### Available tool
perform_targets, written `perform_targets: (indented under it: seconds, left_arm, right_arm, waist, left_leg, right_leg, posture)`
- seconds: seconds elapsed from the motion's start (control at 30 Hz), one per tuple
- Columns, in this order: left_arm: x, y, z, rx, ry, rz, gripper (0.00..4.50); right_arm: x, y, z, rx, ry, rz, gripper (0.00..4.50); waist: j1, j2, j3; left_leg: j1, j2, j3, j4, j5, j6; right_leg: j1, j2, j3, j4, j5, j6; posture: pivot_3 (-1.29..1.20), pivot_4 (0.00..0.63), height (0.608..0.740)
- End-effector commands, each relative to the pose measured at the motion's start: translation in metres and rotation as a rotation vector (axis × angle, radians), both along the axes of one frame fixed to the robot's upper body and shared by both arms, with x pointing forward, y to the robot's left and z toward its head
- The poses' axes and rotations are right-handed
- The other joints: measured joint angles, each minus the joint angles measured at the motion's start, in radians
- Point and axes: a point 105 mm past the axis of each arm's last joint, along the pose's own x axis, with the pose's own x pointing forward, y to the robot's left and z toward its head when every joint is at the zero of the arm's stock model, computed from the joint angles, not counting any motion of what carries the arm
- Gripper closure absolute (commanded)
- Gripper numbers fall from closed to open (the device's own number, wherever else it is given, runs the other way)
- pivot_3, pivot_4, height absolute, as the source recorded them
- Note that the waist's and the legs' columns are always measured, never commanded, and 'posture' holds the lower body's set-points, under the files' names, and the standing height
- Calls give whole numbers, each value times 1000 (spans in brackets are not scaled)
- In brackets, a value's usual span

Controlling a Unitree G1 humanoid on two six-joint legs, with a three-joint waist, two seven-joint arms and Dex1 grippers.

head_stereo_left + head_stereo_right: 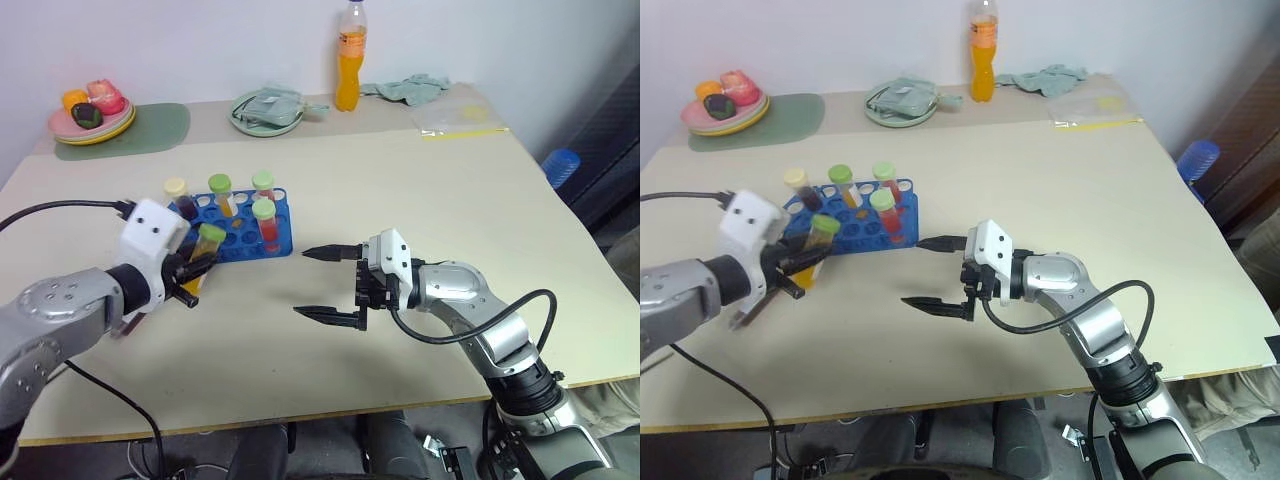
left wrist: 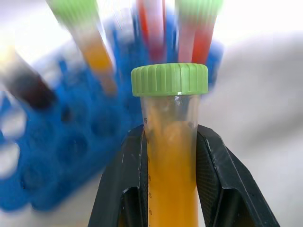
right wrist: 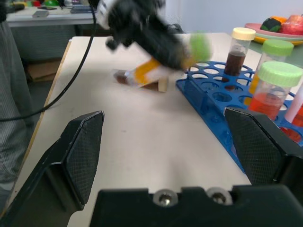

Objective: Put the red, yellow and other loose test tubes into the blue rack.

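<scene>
Hardly anything here can be read. The tube (image 2: 171,156) of orange liquid with the green cap carries a column of small printed graduation marks down its clear wall, with what looks like a "15" just under the cap, though the digits are too small to be sure of. The orange drink bottle (image 1: 348,56), standing well beyond the blue rack (image 1: 243,228) at the far edge of the surface (image 1: 420,190), has a label band, but its print cannot be made out.

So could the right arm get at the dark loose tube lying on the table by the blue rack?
Probably not easily: the left gripper with its yellow tube hangs over the dark tube, beside the blue rack.
</scene>
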Motion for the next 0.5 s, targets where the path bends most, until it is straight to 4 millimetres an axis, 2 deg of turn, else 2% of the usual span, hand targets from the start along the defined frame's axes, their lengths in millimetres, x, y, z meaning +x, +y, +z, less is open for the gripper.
perform_targets:
  seconds: [0.03, 0.07, 0.13, 0.23, 0.33, 0.5]
  left_arm:
    - [32, 30, 25, -65, -308, 372, 3754]
    - [38, 33, 26, -77, -370, 472, 3754]
    - [41, 22, 26, -104, -465, 531, 3754]
    - [45, -6, 15, -32, -578, 488, 3754]
    - [50, -15, 4, -57, -619, 515, 3754]
    - [60, -35, -8, -119, -630, 451, 3754]
  right_arm:
    - [9, -3, 3, 53, -12, -62, 0]
    - [11, -4, 2, 67, 2, -78, 0]
    - [12, -3, 1, 80, 17, -90, 0]
    - [11, -1, -1, 84, 26, -97, 0]
    - [9, 1, -1, 97, 38, -112, 0]
    - [10, 0, -1, 110, 55, -135, 0]
  waist:
    - [20, 0, 0]
    - [29, -1, 0]
    - [30, -5, -2]
    - [29, -5, -2]
    - [27, -4, -2]
    - [23, -4, -2]
  left_leg:
    - [0, 0, 0, 1, 0, 0]
    - [1, -1, -2, 2, 0, 0]
    - [0, -4, -2, 3, 0, 0]
    - [0, -6, -2, 3, -1, 2]
    - [0, -6, 0, 2, -1, 1]
    - [0, -5, 0, 3, -1, 1]
  right_leg:
    - [2, -1, -2, 0, 0, 0]
    - [4, -1, -4, -2, 0, 0]
    - [5, -1, -4, -2, 2, 2]
    - [4, -3, -2, -2, 3, 3]
    - [4, -2, -3, -2, 3, 3]
    - [2, -1, -3, 0, 3, 3]
  posture:
    - [0, 150, 740]
    - [0, 150, 740]
    - [0, 150, 740]
    - [0, 150, 740]
    - [0, 150, 740]
    - [0, 150, 740]
